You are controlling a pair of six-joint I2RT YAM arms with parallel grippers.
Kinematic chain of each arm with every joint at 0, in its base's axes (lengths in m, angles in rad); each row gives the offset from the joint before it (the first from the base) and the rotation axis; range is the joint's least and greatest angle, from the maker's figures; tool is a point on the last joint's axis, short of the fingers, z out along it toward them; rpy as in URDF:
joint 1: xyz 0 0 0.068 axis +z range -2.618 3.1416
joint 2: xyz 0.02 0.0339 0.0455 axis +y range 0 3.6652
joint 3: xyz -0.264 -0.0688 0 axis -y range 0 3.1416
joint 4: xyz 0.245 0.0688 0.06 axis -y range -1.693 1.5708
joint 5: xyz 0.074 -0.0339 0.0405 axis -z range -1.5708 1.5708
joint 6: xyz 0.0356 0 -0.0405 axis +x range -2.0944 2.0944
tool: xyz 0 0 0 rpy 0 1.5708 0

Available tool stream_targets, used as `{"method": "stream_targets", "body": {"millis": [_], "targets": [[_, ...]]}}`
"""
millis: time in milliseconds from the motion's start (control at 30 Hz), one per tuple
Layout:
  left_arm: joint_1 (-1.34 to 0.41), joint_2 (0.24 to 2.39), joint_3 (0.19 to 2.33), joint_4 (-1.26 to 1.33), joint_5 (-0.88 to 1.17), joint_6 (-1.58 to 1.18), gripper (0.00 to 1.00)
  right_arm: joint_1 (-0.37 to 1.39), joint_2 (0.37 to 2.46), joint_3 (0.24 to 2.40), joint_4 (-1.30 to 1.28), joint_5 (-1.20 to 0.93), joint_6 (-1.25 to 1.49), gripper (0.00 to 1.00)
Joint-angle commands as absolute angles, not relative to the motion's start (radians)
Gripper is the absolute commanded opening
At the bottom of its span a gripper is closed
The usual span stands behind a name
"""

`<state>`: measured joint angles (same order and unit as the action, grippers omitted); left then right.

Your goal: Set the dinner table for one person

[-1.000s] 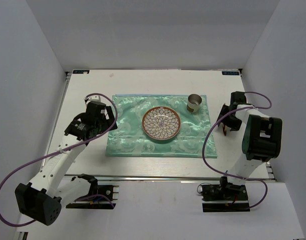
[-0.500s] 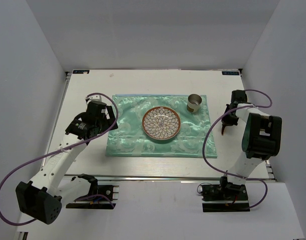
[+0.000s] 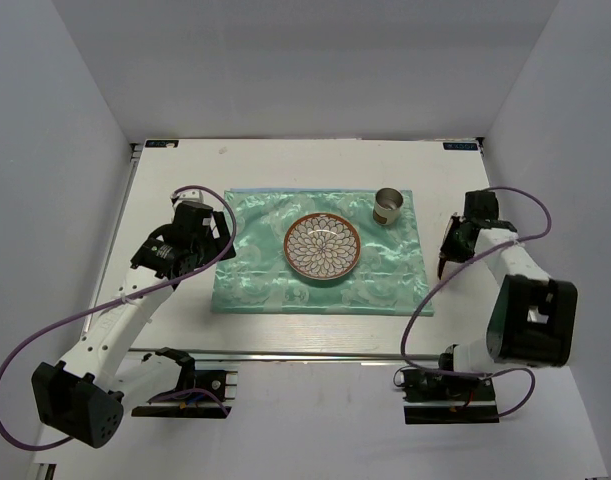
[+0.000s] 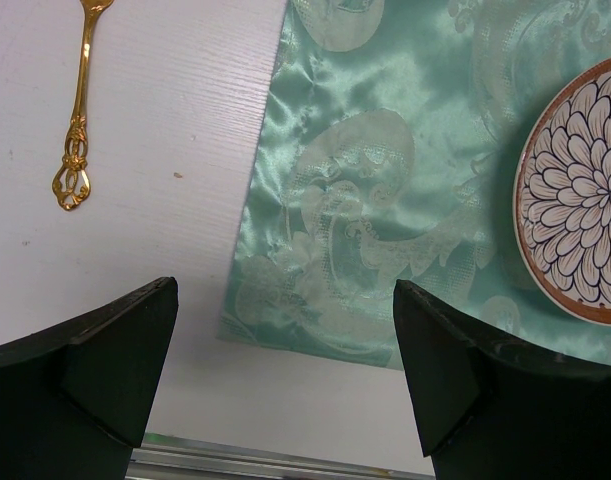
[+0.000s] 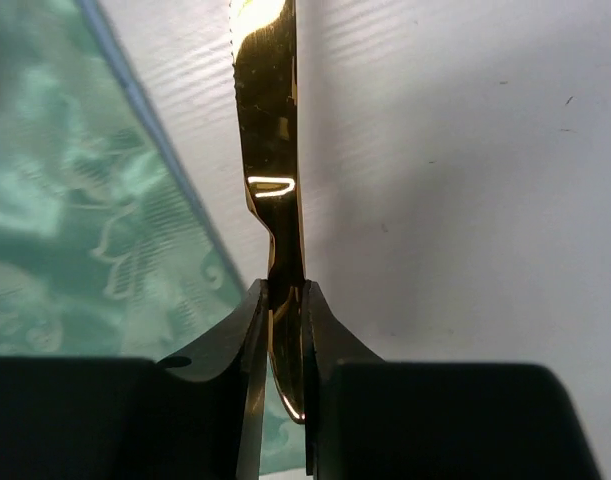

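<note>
The dinner table [image 3: 285, 160] is looking partly set. A green cloth [image 3: 255, 270] is lying across its middle, a patterned plate [image 3: 323, 246] is sitting at the centre of that cloth, and a metal cup [image 3: 388, 207] is standing on the cloth at about 2 o'clock from the plate. The cutlery appears to be what is left. The right gripper [image 5: 283, 300] is pinching a gold knife [image 5: 268, 150] by its handle, jaws narrowed onto it. It is hanging over bare tabletop just off the cloth's right edge, at about 3 o'clock from the plate. Whether the blade is touching the table cannot be told. So the knife is probably being carried to its spot and is not yet released. The left gripper [image 4: 285, 300] is hovering with its jaws spread wide and nothing between them, over the cloth's near-left corner, at about 8 o'clock from the plate. A gold fork [image 4: 77, 120] is lying on bare table beside the cloth's left edge, at about 9 o'clock from the plate, apart from that gripper. Whether it is already in its final place is hard to judge.
</note>
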<state>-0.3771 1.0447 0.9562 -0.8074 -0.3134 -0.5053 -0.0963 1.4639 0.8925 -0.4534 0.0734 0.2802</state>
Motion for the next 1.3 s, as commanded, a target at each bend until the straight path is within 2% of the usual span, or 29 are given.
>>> {"method": "stream_targets", "body": {"millis": [0,200,467,900,1267], "targets": [[-0.382,1.031,0.954,-0.801,-0.318,-0.502,0.98,-0.074,1.320,0.875,-0.488,0.028,0.299,0.00],[-0.382,1.019,0.954,-0.802,-0.327,-0.505,0.98,-0.015,1.186,0.723,-0.477,-0.037,0.328,0.00],[-0.382,1.025,0.957,-0.808,-0.341,-0.515,0.98,0.098,1.138,0.675,-0.462,-0.064,0.327,0.00],[-0.382,1.031,0.956,-0.815,-0.351,-0.523,0.98,0.224,1.350,0.764,-0.403,-0.005,0.336,0.00],[-0.382,1.035,0.956,-0.816,-0.354,-0.523,0.98,0.232,1.428,0.799,-0.379,0.081,0.336,0.00]]}}
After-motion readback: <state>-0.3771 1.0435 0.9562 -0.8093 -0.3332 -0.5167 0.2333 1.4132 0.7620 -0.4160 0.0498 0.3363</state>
